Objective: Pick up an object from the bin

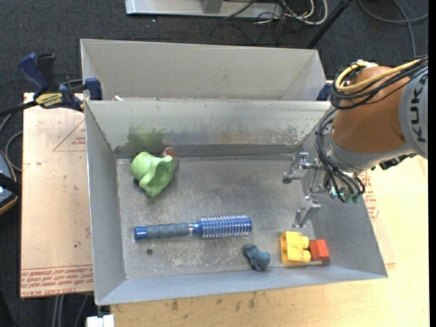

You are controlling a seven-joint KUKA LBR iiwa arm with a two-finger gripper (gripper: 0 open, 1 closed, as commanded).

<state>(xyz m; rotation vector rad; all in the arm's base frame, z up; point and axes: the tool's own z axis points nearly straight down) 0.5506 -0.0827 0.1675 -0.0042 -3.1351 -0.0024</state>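
My gripper (298, 195) hangs over the right part of the bin with its two metal fingers spread apart, and nothing sits between them. Just below its lower finger lies a yellow and orange toy block (302, 248) near the bin's front right corner. A small dark grey-blue lump (257, 257) rests to the left of that block. A blue hairbrush (194, 229) lies lengthwise across the middle of the floor, bristle end toward the gripper.
A light green soft cup-shaped thing (152, 172) sits at the back left, near the rear wall. The arm with its orange cover enters over the right rim. Bare floor lies between the brush and the rear wall.
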